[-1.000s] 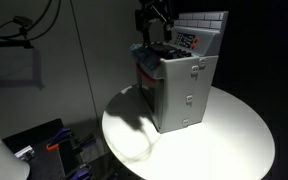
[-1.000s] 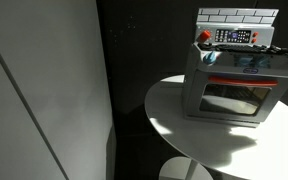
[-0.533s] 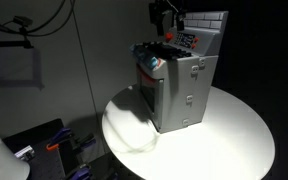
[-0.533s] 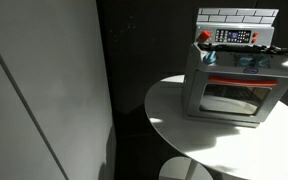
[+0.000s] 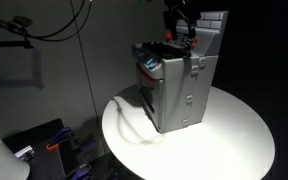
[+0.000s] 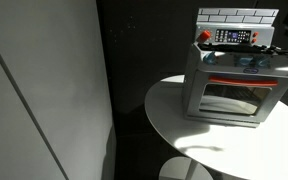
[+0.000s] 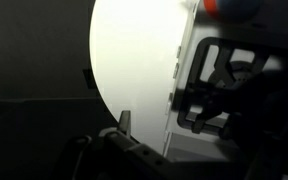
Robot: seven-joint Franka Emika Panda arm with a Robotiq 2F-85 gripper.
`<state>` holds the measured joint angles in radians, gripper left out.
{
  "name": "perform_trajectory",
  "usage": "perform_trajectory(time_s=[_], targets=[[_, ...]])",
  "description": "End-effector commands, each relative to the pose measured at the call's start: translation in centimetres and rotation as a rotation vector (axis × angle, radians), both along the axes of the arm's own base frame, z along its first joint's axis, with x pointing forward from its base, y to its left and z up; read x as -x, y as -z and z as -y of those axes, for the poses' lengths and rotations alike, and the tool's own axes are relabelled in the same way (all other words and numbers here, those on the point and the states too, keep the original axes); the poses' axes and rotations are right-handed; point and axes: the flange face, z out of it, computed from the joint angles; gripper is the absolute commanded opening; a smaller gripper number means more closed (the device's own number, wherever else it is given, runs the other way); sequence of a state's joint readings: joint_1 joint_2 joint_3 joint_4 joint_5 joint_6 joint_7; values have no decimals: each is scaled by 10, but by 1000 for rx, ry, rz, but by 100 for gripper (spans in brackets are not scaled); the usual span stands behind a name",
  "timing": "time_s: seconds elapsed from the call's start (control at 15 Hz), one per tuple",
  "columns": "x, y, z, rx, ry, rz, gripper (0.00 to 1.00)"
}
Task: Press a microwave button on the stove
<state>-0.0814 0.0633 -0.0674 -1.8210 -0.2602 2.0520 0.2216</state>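
The stove [image 5: 184, 90] takes up the middle of the round table [image 5: 239, 140], leaving bare white surface free in front of its door and along its sides. Above the burner top [image 5: 162, 50] the air is open, closed at the rear by the tiled upright back [image 6: 237, 15] (the pincer [image 5: 181, 24] hangs just before it). A grey wall panel [image 6: 44, 90] stands well apart.

The stove [image 5: 179, 95] is set on the round table [image 5: 239, 135], directly below the pincer [image 5: 182, 30]. Its burner top [image 5: 156, 50] is spread beneath the pincer, and the upright back with the control panel [image 6: 234, 37] is placed just behind it.
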Motion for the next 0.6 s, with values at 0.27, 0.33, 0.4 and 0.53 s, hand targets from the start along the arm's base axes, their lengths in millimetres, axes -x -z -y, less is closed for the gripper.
perform_trajectory(time_s=[0.27, 0.33, 0.4, 0.53], targets=[[-27, -1, -4, -4, 13, 167, 100], [-26, -2, -5, -3, 0, 168, 100], [-23, 4, -5, -2, -5, 143, 100], [-23, 5, -5, -3, -6, 143, 100]])
